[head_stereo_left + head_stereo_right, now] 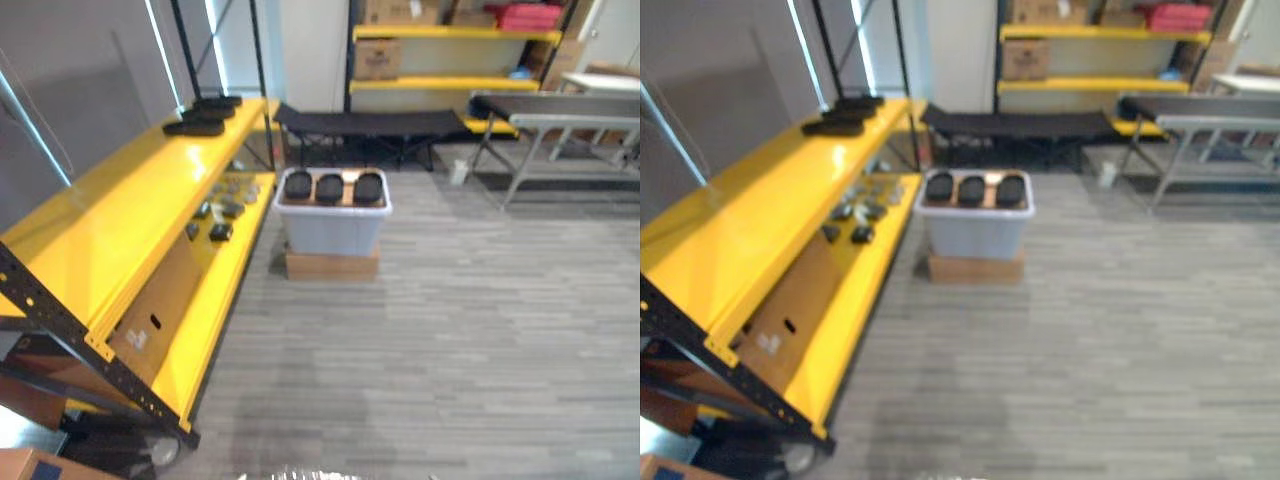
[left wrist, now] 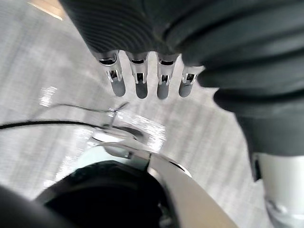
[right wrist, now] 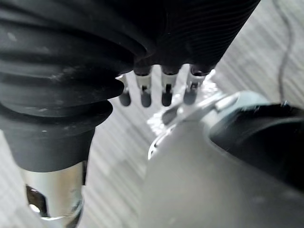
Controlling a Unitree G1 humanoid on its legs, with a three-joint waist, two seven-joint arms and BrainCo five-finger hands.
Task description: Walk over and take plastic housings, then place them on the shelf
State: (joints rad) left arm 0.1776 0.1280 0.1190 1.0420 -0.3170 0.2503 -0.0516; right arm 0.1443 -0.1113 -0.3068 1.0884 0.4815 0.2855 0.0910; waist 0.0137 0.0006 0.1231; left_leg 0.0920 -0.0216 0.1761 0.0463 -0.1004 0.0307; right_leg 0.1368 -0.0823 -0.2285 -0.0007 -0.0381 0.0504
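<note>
1. While the robot stands well back from them, three black plastic housings sit side by side in a row on top of a pale grey bin. These are what I have to fetch.
2. The bin rests on a flat cardboard box on the grey plank floor, just beside a long yellow shelf that runs along the robot's left.
3. At the far end of the shelf's top level lie a few flat black pieces. I judge them to be housings like those on the bin, though they are too small to be sure.
4. Small dark parts are scattered on the shelf's lower level, and a cardboard sheet leans there, nearer to me.
5. In its wrist view the left hand hangs with its fingers straight and side by side, with nothing in them. The right hand looks the same in its own wrist view: relaxed, spread, empty.
6. My reading is that the task is at its walking stage. Nothing is grasped. What is left is to cross the open floor to the bin, take up the housings, carry them to the shelf and set them down.
7. Beyond the bin stand a black folding cot, a metal table off to the right, and a far yellow rack holding boxes.
</note>
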